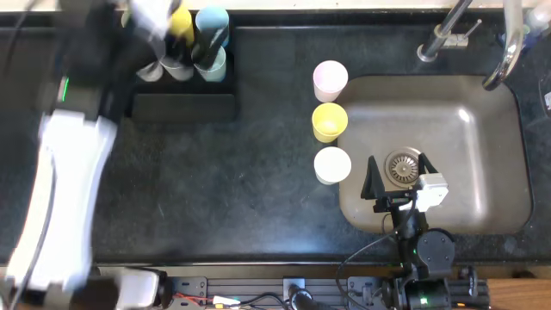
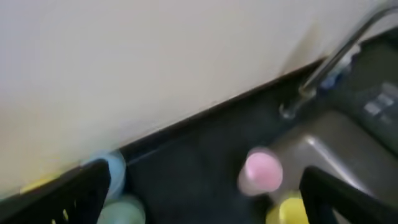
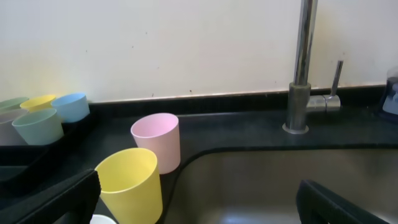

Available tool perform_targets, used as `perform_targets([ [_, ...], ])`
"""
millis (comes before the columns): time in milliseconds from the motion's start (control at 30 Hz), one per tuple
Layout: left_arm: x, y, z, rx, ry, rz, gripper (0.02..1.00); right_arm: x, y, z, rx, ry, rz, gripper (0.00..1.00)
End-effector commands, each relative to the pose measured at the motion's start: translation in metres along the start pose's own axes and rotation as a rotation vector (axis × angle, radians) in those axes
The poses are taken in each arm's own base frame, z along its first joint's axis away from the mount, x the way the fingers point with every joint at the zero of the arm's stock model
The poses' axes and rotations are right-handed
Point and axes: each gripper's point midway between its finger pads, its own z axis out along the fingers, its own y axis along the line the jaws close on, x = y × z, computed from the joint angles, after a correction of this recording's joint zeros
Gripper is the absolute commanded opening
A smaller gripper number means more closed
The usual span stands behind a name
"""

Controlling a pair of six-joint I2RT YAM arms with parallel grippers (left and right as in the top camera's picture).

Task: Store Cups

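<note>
Three loose cups stand in a row on the dark counter left of the sink: a pink cup (image 1: 330, 79) (image 3: 157, 140) (image 2: 261, 171), a yellow cup (image 1: 329, 120) (image 3: 129, 183) and a white cup (image 1: 332, 164). A black rack (image 1: 185, 105) at the back left holds several cups, among them a blue cup (image 1: 212, 21) (image 3: 69, 106) and a mint cup (image 1: 212, 62) (image 3: 38, 124). My left gripper (image 1: 155, 17) (image 2: 205, 186) hovers open above the rack, holding nothing. My right gripper (image 1: 398, 176) (image 3: 198, 186) is open over the sink basin, to the right of the loose cups.
The steel sink (image 1: 482, 112) fills the right side, with a drain (image 1: 403, 166) and a tall faucet (image 1: 443, 34) (image 3: 301, 68) behind it. A pale wall runs along the counter's back edge. Bare dark counter (image 1: 258, 189) lies between rack and sink.
</note>
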Motion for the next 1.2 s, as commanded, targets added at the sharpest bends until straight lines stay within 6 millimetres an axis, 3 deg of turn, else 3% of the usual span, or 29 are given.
perform_targets([
  [33, 0.0, -0.036, 0.094, -0.128, 0.212, -0.216, 0.998, 0.004, -0.002, 0.0, 0.003, 0.002, 0.005, 0.998],
  [133, 0.033, -0.068, 0.138, -0.122, 0.306, -0.327, 0.998, 0.004, -0.002, 0.0, 0.003, 0.002, 0.005, 0.998],
  [233, 0.069, -0.088, 0.168, -0.121, 0.387, -0.41, 0.998, 0.004, -0.002, 0.0, 0.003, 0.002, 0.005, 0.998],
  [267, 0.089, -0.097, 0.182, -0.124, 0.432, -0.441, 0.998, 0.004, -0.002, 0.0, 0.003, 0.002, 0.005, 0.998],
  [333, 0.103, -0.099, 0.191, -0.145, 0.462, -0.472, 0.998, 0.004, -0.002, 0.0, 0.003, 0.002, 0.005, 0.998],
  [567, 0.161, -0.079, 0.188, -0.323, 0.623, -0.617, 0.998, 0.004, -0.002, 0.0, 0.003, 0.002, 0.005, 0.998],
  [767, 0.198, -0.077, 0.208, -0.348, 0.7, -0.669, 0.998, 0.004, -0.002, 0.0, 0.003, 0.002, 0.005, 0.998],
  [933, 0.216, -0.078, 0.214, -0.349, 0.747, -0.681, 0.998, 0.004, -0.002, 0.0, 0.003, 0.002, 0.005, 0.998],
  [1200, 0.222, -0.073, 0.213, -0.375, 0.759, -0.672, 0.998, 0.004, -0.002, 0.0, 0.003, 0.001, 0.005, 0.998],
])
